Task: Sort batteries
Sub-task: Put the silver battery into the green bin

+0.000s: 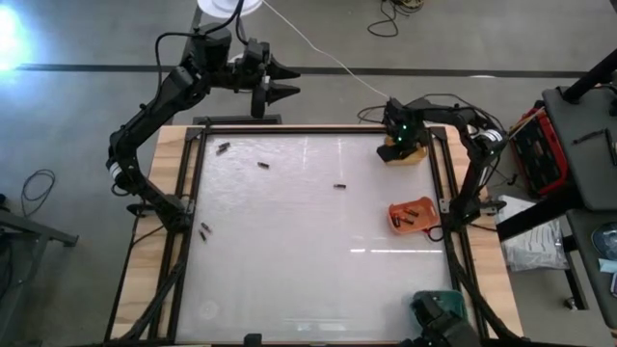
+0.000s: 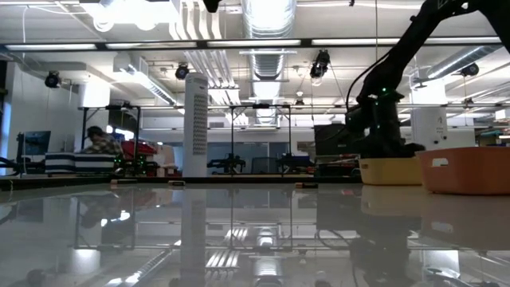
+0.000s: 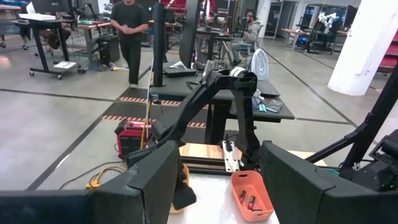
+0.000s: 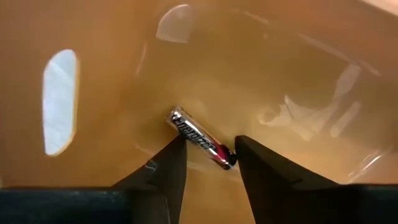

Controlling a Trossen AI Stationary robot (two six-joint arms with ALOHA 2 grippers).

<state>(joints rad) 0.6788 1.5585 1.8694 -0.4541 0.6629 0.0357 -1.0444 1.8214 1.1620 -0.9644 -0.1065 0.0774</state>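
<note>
- Battery (image 4: 200,139): a silver one with a dark, reddish label lies on the floor of the yellow tray (image 1: 410,152), just ahead of your right hand (image 4: 210,163) (fingers parted, grasping nothing).
- More batteries (image 1: 262,166) lie scattered on the bench (image 1: 308,251); some sit in the orange tray (image 1: 413,216).
- Left hand (image 1: 286,81) hangs beyond the bench's far edge, released.

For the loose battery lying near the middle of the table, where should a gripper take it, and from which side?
Probably from straight above, closing across the middle of the battery's barrel. It lies flat on the glossy table with nothing touching it, so the rounded long sides are the only faces fingers can close on. The right gripper, open over a battery in the yellow tray, looks nearer than the left gripper.
</note>
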